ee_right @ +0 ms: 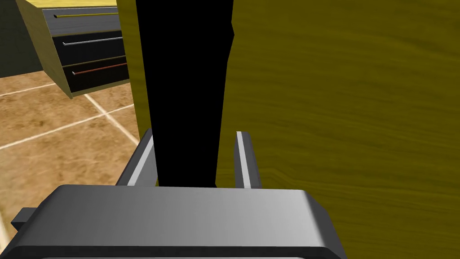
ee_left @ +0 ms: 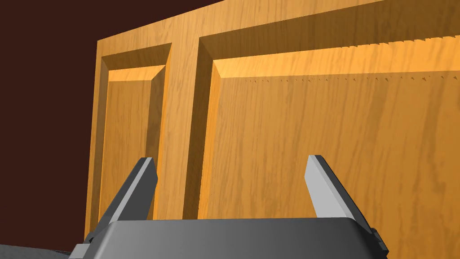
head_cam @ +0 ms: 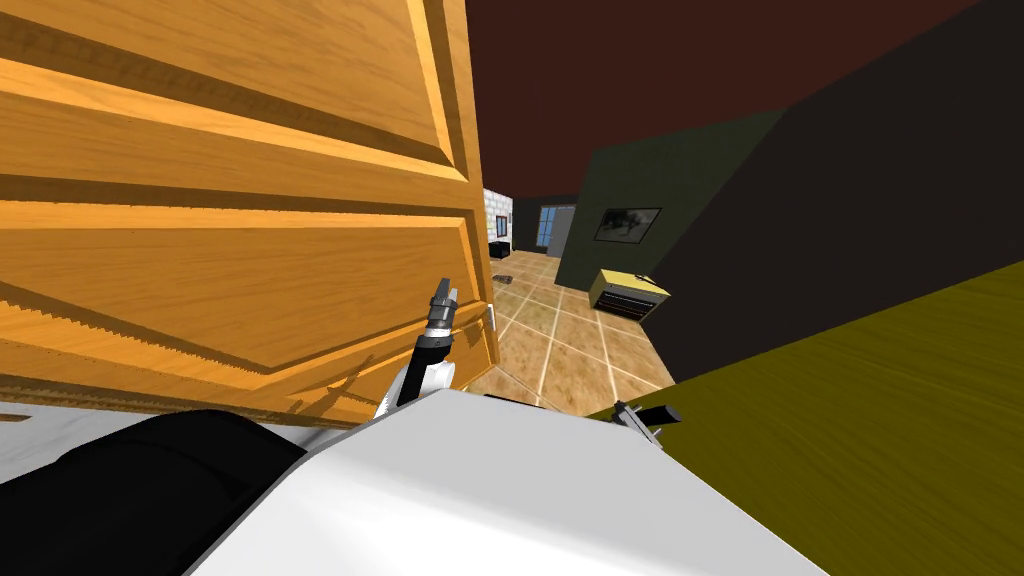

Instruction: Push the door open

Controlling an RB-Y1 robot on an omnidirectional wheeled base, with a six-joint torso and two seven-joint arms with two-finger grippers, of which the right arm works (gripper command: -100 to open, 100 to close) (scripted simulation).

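Facing a grained, panelled wooden door (ee_left: 314,135), the left gripper (ee_left: 230,158) stands spread.

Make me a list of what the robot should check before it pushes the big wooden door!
1. Left gripper pointing at the door: ok.
2. Left fingers open, holding nothing: ok.
3. Left gripper touching the door: cannot tell.
4. Tiled floor past the door's edge free: ok, the drawer cabinet stands off to the side.
5. Right gripper away from the olive wall: not ok, it hangs right beside it.
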